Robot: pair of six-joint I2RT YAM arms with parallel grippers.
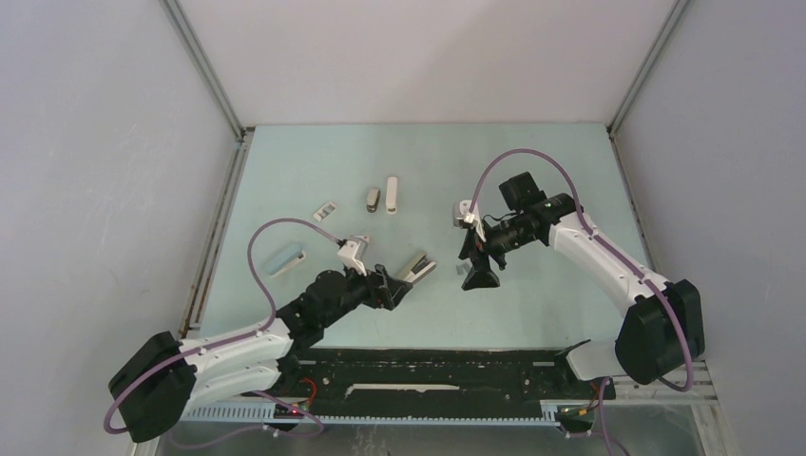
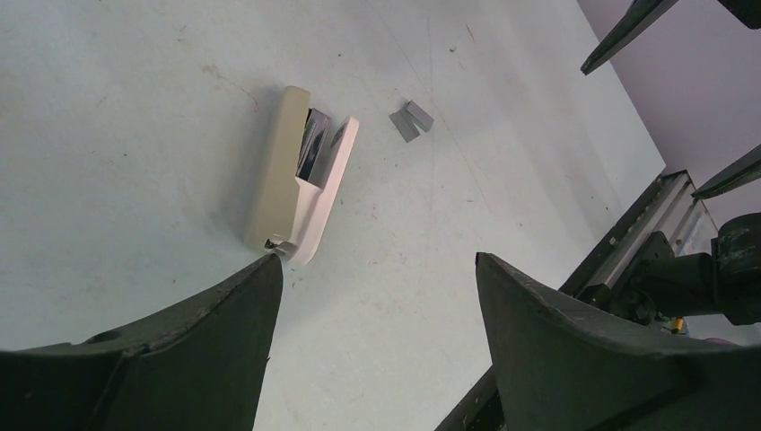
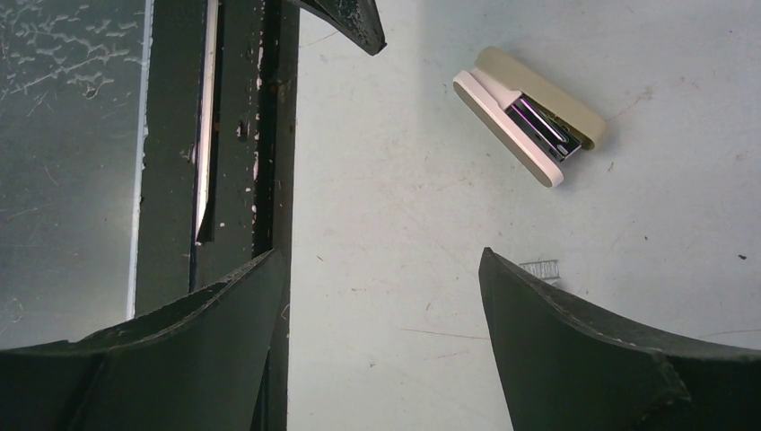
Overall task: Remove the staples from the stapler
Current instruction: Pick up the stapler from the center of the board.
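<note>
Pale green table (image 1: 314, 152) bears all. The left claw (image 2: 377, 260), apart and empty, has the opened stapler (image 2: 301, 180) just off one fingertip, a blue stapler (image 1: 285, 258) farther left. The right claw (image 3: 381, 256), likewise apart, hangs beside loose staples (image 3: 539, 268).

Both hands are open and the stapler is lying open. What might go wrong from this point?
The staples lie loose on the table close to the right hand; a careless move could sweep them away. The stapler lies open on its side by the left hand, so a nudge may shift it or snap it shut.
</note>
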